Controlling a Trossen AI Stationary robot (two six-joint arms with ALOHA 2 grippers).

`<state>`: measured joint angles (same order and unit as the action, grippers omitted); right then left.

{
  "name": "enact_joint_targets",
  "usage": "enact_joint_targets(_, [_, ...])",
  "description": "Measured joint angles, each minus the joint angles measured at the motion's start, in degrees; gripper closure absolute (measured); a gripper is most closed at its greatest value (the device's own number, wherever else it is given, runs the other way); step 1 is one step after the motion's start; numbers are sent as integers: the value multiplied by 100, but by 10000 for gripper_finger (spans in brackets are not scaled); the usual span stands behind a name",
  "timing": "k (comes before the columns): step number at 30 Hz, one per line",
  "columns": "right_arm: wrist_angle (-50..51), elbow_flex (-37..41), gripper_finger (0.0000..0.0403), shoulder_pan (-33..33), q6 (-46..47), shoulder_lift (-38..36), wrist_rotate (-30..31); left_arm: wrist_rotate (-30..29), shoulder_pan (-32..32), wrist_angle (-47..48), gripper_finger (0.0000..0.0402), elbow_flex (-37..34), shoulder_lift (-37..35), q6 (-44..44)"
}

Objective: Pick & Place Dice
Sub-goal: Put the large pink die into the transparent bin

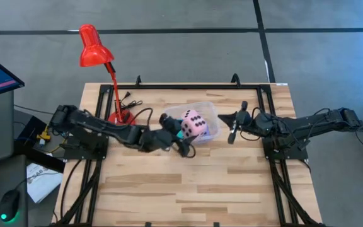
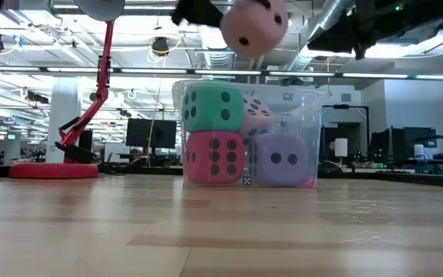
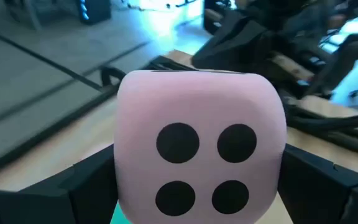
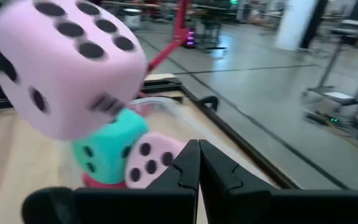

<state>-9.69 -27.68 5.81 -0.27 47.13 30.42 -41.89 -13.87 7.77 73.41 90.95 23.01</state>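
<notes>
A pink die (image 1: pixel 194 123) hangs above a clear plastic bin (image 1: pixel 212 117) at the table's middle, with my left gripper (image 1: pixel 186 131) shut on it. In the low view the die (image 2: pixel 254 27) floats over the bin's rim. Inside the bin (image 2: pixel 314 138) a cyan die (image 2: pixel 212 108) rests on a red die (image 2: pixel 214 156). Beside them a second pink die (image 2: pixel 257 115) lies on a lavender die (image 2: pixel 283 158). My right gripper (image 4: pixel 199 152) is shut with nothing in it, just right of the bin. My left gripper pinches the pink die by two opposite faces (image 3: pixel 122 180), one dark finger (image 3: pixel 73 186) on each side. The fingers come nearly level from the table's left. The die is lifted clear above the bin, its four-pip face toward the wrist camera.
A red desk lamp (image 1: pixel 96 47) stands at the table's far left, its base (image 1: pixel 121 116) close behind my left arm. Black frame rails (image 1: pixel 266 126) run along the table's sides. Bare wood lies toward the near edge (image 1: pixel 188 195).
</notes>
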Motion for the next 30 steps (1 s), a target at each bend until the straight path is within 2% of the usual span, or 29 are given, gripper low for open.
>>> enact_joint_targets(5, [-15, 0, 403, 193, 28, 0, 664, 233, 524, -607, 51, -4, 515, -637])
enact_joint_targets(8, [-81, 0, 403, 337, 16, -1, 972, 767, 801, -1064, 51, -4, 790, -812])
enact_joint_targets(11, [-205, 0, 403, 454, -95, -18, 1029, 1277, 976, -1446, 50, -2, 1043, -1128])
enact_joint_targets(17, [-330, 0, 403, 592, -166, -28, 982, 1329, 1099, -1646, 50, -2, 1223, -1683])
enact_joint_targets(24, [-741, 0, 403, 329, -142, 190, -225, 1122, 1111, -1676, 45, -2, 1224, -1716])
enact_joint_targets(30, [-1453, 0, 403, 53, -148, 818, -632, 1100, 1106, -1543, 26, -2, 1224, -1721])
